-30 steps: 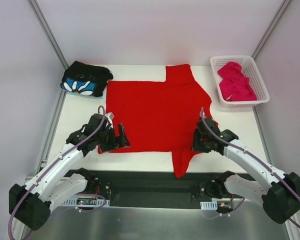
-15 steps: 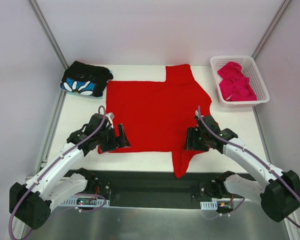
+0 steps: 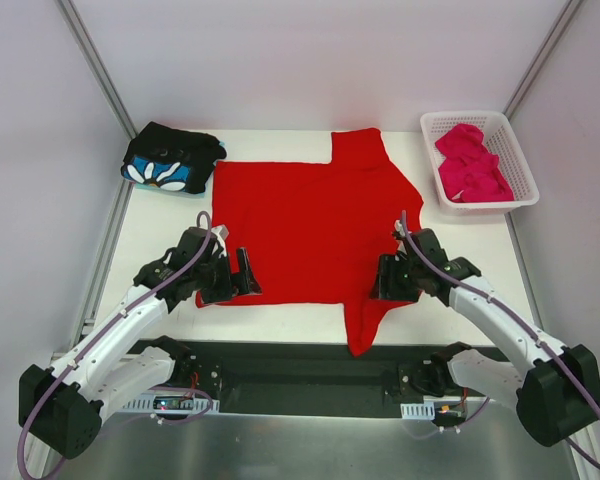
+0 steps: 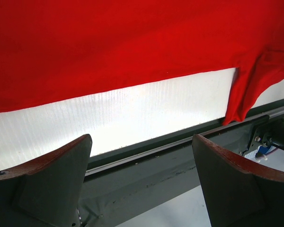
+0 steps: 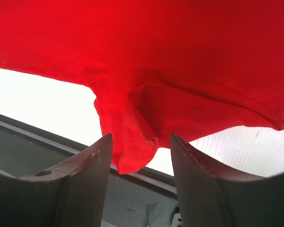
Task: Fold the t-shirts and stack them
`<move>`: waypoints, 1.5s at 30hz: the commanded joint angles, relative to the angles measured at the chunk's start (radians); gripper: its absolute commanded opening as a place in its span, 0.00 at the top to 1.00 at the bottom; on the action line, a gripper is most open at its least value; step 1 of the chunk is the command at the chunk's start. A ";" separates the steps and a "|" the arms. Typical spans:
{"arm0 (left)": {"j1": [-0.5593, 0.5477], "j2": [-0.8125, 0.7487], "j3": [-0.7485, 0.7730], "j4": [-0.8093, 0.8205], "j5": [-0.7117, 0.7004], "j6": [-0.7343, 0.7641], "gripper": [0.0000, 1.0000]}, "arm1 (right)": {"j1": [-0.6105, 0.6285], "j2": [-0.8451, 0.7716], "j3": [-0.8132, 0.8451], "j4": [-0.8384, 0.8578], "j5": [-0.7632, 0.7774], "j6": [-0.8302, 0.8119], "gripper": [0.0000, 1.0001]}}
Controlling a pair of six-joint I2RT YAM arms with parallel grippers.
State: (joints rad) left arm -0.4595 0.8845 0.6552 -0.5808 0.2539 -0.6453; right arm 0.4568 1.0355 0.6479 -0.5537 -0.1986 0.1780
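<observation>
At the near edge of the desk (image 3: 160, 235), the left claw (image 3: 235, 279) hangs released and wide apart just over the near-left corner of the red t-shirt (image 3: 300, 215), with nothing between its jaws; its wrist view shows only the straight red edge and bare desk beyond. The right claw (image 3: 383, 281) is also released, its jaws apart and lined up on the near sleeve (image 3: 363, 318), which droops over the desk's front edge; the cloth lies ahead of the fingers, not pinched. Beyond them the red t-shirt lies spread flat, its other sleeve pointing to the far side. The step in hand looks like the 1st fold of this shirt: the right claw would need to clench on the sleeve and bring it inward over the body. Farthest off, the black flowered t-shirt (image 3: 170, 162) sits folded at the far-left corner, and the pink t-shirt (image 3: 470, 165) waits crumpled in the white basket (image 3: 525, 195) at far right.
</observation>
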 commanded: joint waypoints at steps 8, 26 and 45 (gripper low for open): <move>-0.008 0.002 0.017 0.007 0.015 0.001 0.12 | -0.037 0.050 -0.030 0.057 -0.071 -0.017 0.51; -0.008 0.004 0.012 0.010 0.012 0.003 0.12 | -0.037 0.075 -0.045 0.075 -0.094 -0.034 0.84; 0.027 -0.103 -0.120 0.058 -0.209 -0.152 0.15 | -0.037 -0.066 0.156 -0.184 -0.030 -0.084 0.99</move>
State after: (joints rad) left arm -0.4561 0.8551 0.5762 -0.5552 0.1432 -0.7116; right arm 0.4248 1.0225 0.7586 -0.6441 -0.2470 0.1215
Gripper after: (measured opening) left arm 0.866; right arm 0.015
